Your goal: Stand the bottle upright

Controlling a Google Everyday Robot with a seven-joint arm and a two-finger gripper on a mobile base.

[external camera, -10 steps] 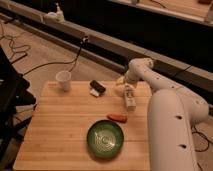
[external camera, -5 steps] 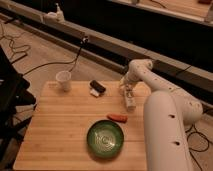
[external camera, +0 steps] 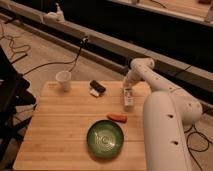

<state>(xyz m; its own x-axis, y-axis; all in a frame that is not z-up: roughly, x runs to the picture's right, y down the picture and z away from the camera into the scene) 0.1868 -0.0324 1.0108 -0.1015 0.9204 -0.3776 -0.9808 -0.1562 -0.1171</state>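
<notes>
The bottle [external camera: 129, 101], small, slim and whitish, lies on its side near the right edge of the wooden table [external camera: 55, 130], its length running away from the camera. My gripper [external camera: 127, 90] comes down from the white arm on the right and sits over the bottle's far end, shut on it. The fingers hide that end of the bottle.
A white paper cup [external camera: 63, 80] stands at the table's back left. A small black-and-white block [external camera: 97, 88] lies beside it. A small orange-red item [external camera: 117, 117] lies in front of the bottle, above a green bowl [external camera: 105, 138]. The arm's white body fills the right side.
The gripper has come down onto the bottle's far end and gone from open to shut. The bottle still lies in the same place.
</notes>
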